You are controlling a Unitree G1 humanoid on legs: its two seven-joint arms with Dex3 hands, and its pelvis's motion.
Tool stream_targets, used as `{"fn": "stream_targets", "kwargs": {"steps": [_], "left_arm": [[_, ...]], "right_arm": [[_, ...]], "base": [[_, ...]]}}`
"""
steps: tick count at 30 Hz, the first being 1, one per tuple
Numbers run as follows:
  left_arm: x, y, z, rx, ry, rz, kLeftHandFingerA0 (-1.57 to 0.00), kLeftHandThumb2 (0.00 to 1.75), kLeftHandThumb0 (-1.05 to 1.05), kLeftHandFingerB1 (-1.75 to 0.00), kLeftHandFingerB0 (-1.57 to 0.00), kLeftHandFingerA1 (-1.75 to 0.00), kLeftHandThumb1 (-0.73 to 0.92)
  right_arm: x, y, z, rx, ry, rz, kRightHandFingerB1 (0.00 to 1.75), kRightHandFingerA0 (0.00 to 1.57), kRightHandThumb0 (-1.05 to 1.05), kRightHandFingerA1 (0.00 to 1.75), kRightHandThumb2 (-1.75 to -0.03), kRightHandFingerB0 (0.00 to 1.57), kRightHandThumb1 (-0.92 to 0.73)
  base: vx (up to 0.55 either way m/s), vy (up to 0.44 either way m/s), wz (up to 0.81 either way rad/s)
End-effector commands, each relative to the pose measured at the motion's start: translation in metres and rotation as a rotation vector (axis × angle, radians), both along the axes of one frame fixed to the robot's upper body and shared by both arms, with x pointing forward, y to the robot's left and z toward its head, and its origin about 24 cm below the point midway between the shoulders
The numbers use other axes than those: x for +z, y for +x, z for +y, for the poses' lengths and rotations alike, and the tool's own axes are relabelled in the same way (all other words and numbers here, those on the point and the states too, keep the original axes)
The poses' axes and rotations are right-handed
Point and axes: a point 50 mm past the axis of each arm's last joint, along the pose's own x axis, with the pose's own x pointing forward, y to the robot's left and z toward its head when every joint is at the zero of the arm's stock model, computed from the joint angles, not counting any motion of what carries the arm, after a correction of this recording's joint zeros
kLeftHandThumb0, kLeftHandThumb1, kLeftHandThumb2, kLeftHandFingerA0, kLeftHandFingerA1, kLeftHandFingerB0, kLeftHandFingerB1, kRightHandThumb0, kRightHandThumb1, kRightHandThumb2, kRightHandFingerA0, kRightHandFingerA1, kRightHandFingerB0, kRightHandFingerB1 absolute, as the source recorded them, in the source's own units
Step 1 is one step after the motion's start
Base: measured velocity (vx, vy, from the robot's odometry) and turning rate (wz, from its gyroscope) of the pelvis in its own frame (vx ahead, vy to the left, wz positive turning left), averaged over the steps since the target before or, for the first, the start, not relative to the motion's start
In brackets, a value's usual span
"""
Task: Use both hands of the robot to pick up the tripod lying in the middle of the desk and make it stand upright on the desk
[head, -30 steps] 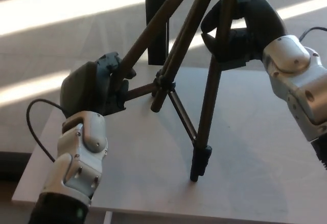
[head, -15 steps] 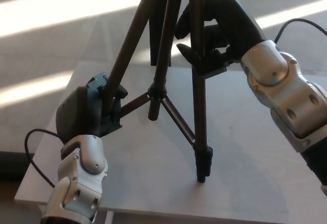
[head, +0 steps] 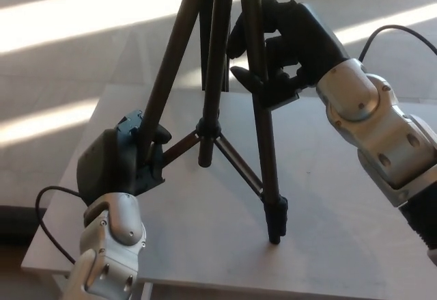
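Note:
A dark tripod point(head: 217, 88) stands nearly upright over the grey desk point(head: 328, 204), its top out of the picture. One leg runs down to a foot point(head: 274, 226) resting on the desk at front centre. My right hand point(head: 283, 50) is shut on that leg high up. A second leg slants down to the left, where my left hand point(head: 123, 160) is shut on its lower part. The centre column point(head: 207, 146) hangs between the legs with thin braces running out to them. The third leg is mostly hidden behind the column.
A dark post point(head: 205, 54) stands behind the desk's far edge. The desk's front edge point(head: 273, 292) lies close below the tripod's foot. A black cable point(head: 51, 211) loops off my left forearm at the desk's left corner. Sunlit floor lies beyond.
The tripod has swung from a rightward lean to nearly upright. My right hand moved left with its leg; my left hand shifted slightly down and left, still gripping.

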Motion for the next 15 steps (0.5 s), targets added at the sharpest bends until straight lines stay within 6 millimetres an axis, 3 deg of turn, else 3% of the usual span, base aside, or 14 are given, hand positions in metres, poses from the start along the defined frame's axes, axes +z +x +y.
{"fn": "stream_targets", "kwargs": {"steps": [1,2,4,5,6,7,8,9,10,11,12,13,14,15], "left_arm": [[-0.048,-0.019,0.012,0.034,0.035,0.221,-0.87,0.97,-0.21,-1.15,-0.8,-1.68,0.56],[-0.049,-0.02,0.012,0.033,0.04,0.222,-0.89,0.94,-0.2,-0.88,-0.78,-1.67,0.56],[-0.05,-0.021,0.012,0.031,0.034,0.224,-0.87,0.88,-0.21,-1.01,-0.76,-1.68,0.59],[-0.051,-0.022,0.012,0.03,0.034,0.226,-0.94,0.86,-0.17,-1.26,-0.76,-1.69,0.58],[-0.053,-0.023,0.012,0.03,0.031,0.23,-0.85,0.85,-0.19,-1.46,-0.74,-1.71,0.6],[-0.054,-0.024,0.012,0.03,0.019,0.236,-0.96,0.83,-0.14,-1.48,-0.68,-1.72,0.61],[-0.055,-0.025,0.012,0.029,0.002,0.242,-0.96,0.83,-0.14,-1.48,-0.68,-1.72,0.61],[-0.055,-0.025,0.011,0.028,-0.002,0.241,-0.83,0.87,-0.2,-1.52,-0.75,-1.73,0.61],[-0.056,-0.025,0.011,0.026,-0.009,0.24,-0.83,0.87,-0.2,-1.52,-0.75,-1.73,0.61],[-0.057,-0.026,0.01,0.027,-0.008,0.236,-0.84,0.87,-0.19,-1.13,-0.83,-1.59,0.6],[-0.06,-0.028,0.009,0.039,-0.025,0.248,-0.83,0.78,-0.27,-0.76,-0.79,-1.37,0.64],[-0.061,-0.028,0.009,0.042,-0.03,0.252,-0.83,0.78,-0.27,-0.76,-0.79,-1.37,0.64],[-0.065,-0.031,0.007,0.05,-0.057,0.275,-0.85,0.75,-0.28,-0.79,-0.8,-1.51,0.66],[-0.069,-0.033,0.006,0.05,-0.084,0.291,-0.86,0.81,-0.25,-1.25,-0.8,-1.61,0.64]], "right_arm": [[-0.041,0.012,-0.051,-0.211,-0.181,0.082,1.53,0.93,-0.23,1.75,-1.27,0.8,-0.42],[-0.043,0.012,-0.053,-0.215,-0.188,0.089,1.53,0.93,-0.23,1.75,-1.26,0.8,-0.43],[-0.045,0.013,-0.055,-0.219,-0.194,0.098,1.53,0.92,-0.24,1.75,-1.24,0.79,-0.45],[-0.046,0.013,-0.056,-0.22,-0.199,0.099,1.53,0.93,-0.24,1.75,-1.25,0.8,-0.45],[-0.048,0.013,-0.056,-0.218,-0.207,0.097,1.55,0.94,-0.25,1.75,-1.25,0.8,-0.45],[-0.05,0.013,-0.056,-0.214,-0.212,0.095,1.56,0.95,-0.26,1.75,-1.29,0.82,-0.42],[-0.051,0.013,-0.055,-0.208,-0.215,0.092,1.56,0.95,-0.26,1.75,-1.29,0.82,-0.42],[-0.051,0.013,-0.055,-0.209,-0.218,0.089,1.54,0.93,-0.25,1.75,-1.29,0.82,-0.42],[-0.051,0.013,-0.055,-0.209,-0.222,0.086,1.54,0.93,-0.25,1.75,-1.29,0.82,-0.42],[-0.052,0.012,-0.054,-0.206,-0.228,0.086,1.56,0.95,-0.23,1.75,-1.3,0.82,-0.42],[-0.054,0.011,-0.051,-0.187,-0.243,0.082,1.57,0.95,-0.22,1.75,-1.3,0.82,-0.43],[-0.055,0.011,-0.051,-0.182,-0.248,0.081,1.57,0.95,-0.22,1.75,-1.3,0.82,-0.43],[-0.056,0.009,-0.047,-0.163,-0.265,0.065,1.56,0.96,-0.22,1.75,-1.29,0.81,-0.43],[-0.057,0.009,-0.045,-0.153,-0.27,0.059,1.57,0.96,-0.24,1.75,-1.25,0.81,-0.46]], "base": [[0.0,0.0,0.0],[0.0,0.0,0.0],[0.0,0.0,0.0],[0.0,0.0,0.0],[0.0,0.0,0.0],[0.0,0.0,0.0],[0.0,0.0,0.0],[0.0,0.0,0.0],[0.0,0.0,0.0],[0.0,0.0,0.0],[0.0,0.0,0.0],[0.0,0.0,0.0],[0.0,0.0,0.0],[0.0,0.0,0.0]]}}
